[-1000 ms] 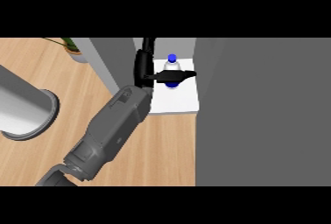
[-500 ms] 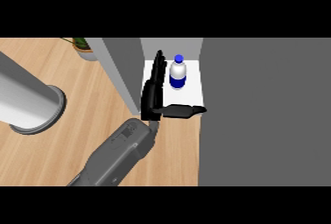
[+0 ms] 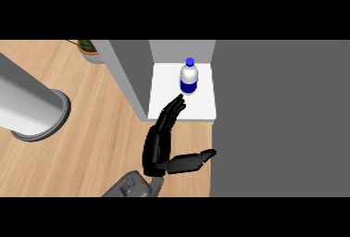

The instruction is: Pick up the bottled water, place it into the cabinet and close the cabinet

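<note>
Head view: the bottled water (image 3: 189, 77) stands upright on the white cabinet shelf (image 3: 165, 99), between the grey cabinet walls. One black hand (image 3: 164, 141) lies below it, fingers (image 3: 174, 109) straight and pressed together, thumb spread sideways, tips just short of the bottle, holding nothing. A grey cylinder (image 3: 27, 109) stands on the wooden worktop (image 3: 96, 139).

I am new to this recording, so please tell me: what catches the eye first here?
The water bottle, blue cap and blue label, stands upright on the white cabinet shelf at top centre. Below it, a black hand is open, fingers straight and pointing up toward the bottle, thumb out to the right. A big grey cylinder lies at left on the wooden counter.
</note>
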